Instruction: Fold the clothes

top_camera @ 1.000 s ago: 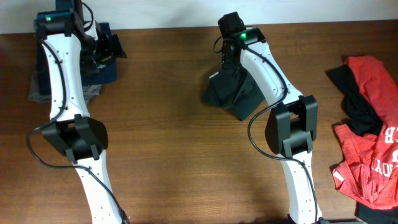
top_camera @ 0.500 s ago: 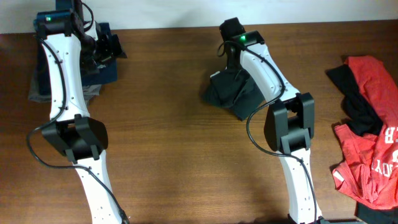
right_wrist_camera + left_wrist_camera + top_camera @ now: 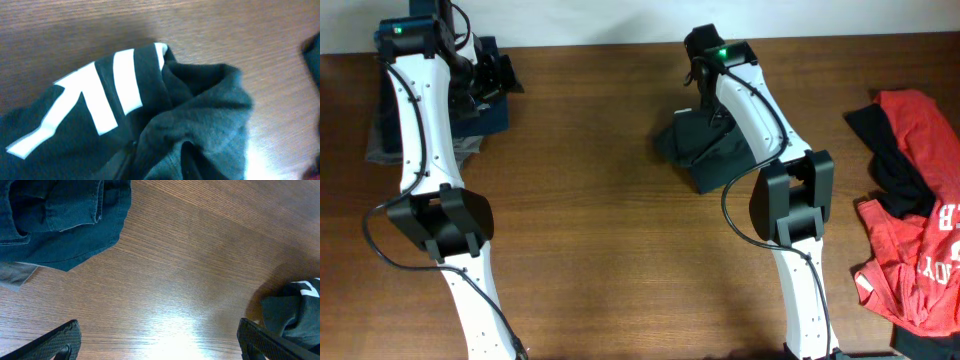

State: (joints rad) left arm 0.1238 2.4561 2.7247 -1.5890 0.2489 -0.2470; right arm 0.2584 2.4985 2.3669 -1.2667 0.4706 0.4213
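Only overhead: red T-shirt (image 3: 920, 250), well apart from charcoal T-shirt (image 3: 698, 160).

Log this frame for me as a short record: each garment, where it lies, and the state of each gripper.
charcoal T-shirt: bunched, partly folded, back centre of table; white letters showing
red T-shirt: crumpled at right edge, black garment against it
blue garment: folded pile, back left
left gripper: open, empty, beside blue garment
right gripper: over charcoal T-shirt; whether it grips cannot be told
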